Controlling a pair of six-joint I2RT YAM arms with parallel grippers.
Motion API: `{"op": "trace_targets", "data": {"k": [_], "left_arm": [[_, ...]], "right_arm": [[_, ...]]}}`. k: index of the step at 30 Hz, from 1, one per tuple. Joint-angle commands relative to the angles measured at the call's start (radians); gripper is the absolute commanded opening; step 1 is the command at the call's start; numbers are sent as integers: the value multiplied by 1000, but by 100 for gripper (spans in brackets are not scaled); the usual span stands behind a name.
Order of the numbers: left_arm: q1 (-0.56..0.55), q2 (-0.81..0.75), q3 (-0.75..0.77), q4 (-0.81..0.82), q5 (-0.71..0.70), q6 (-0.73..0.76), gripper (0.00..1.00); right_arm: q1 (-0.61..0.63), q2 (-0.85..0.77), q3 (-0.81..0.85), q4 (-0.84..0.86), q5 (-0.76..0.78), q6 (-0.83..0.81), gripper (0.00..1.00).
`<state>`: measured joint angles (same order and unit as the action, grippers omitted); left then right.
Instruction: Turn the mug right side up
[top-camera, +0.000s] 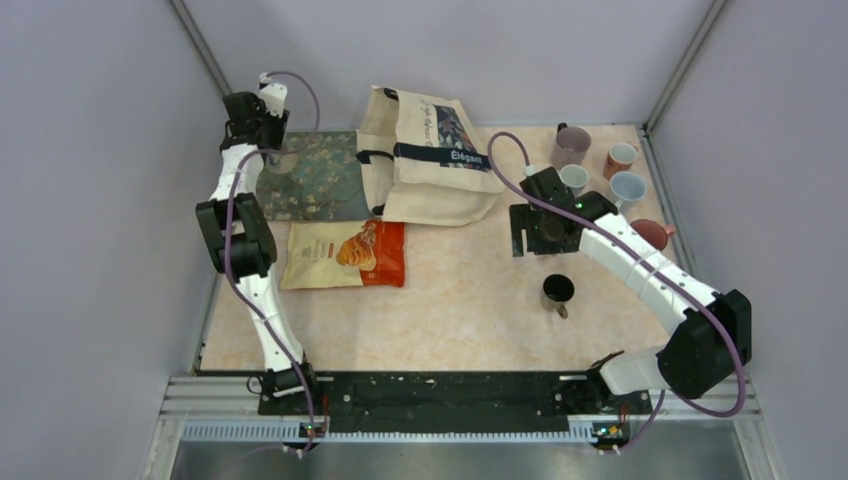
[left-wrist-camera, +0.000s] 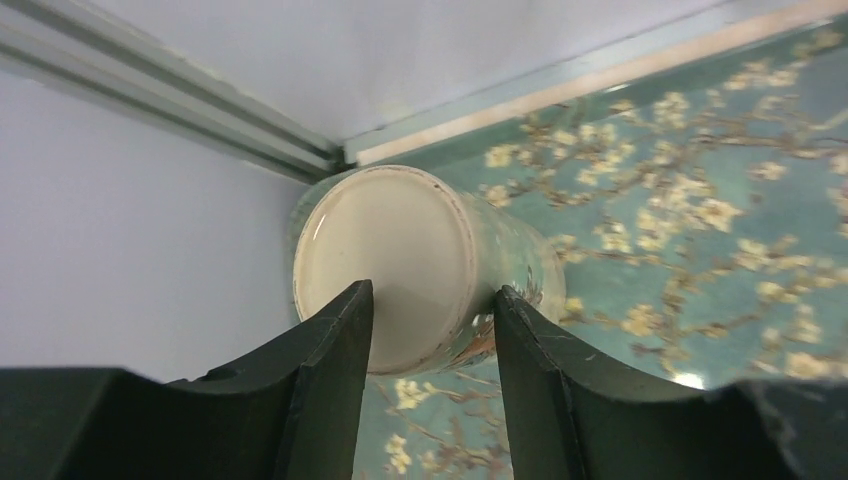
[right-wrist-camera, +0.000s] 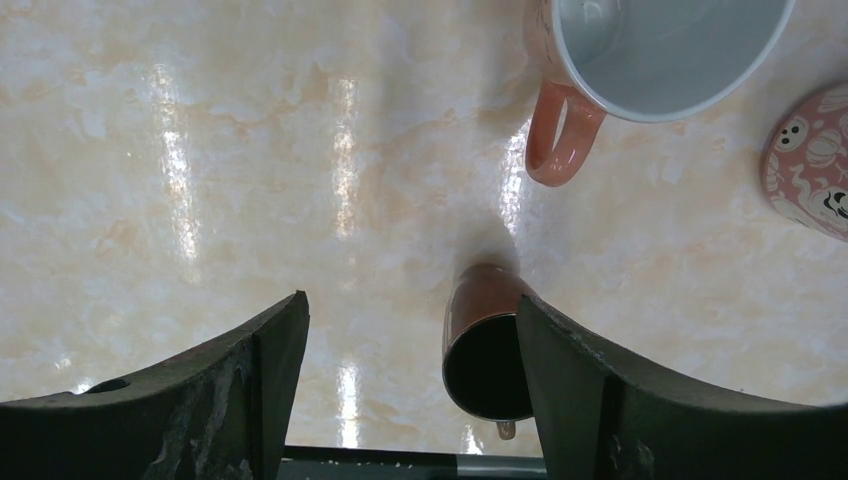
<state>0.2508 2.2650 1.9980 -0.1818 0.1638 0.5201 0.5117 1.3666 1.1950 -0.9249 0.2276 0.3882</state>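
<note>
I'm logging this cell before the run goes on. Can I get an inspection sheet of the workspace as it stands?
Surface: marbled beige table; no spills seen.
Job's things: floral mug, base up on the floral cloth in the far-left corner.
Clutter: tote bag; snack packet; dark mug, mouth up; cluster of mugs at far right.
Grippers: left gripper open, fingers either side of the floral mug, contact unclear; right gripper open above the table by the dark mug.
Cables: purple cables along both arms; no snag seen.
Surroundings: plain walls; metal rail at the near edge.
</note>
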Motion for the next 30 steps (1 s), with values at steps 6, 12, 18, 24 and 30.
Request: {"op": "trace_targets", "data": {"k": [6,12,18,24,30], "left_arm": [[-127,-173,-168,-193,120,-144,51],[-150,-237,-86,-323,199,-216,62],[-120,-300,-23,-438,206,-161,80],[6,-325,-62,-462,289,-135,84],[40,-209,-30,-577,335,88,78]], "right_arm": [[-6,-28,17,14,12,-12,75],[-7,-34,5,18,-4,-11,75],[-6,-58,-5,25,-9,-1,75],[-6,-96,-27,57,-20,-1,75],[-6,-106,-38,72,-22,-13,76]]}}
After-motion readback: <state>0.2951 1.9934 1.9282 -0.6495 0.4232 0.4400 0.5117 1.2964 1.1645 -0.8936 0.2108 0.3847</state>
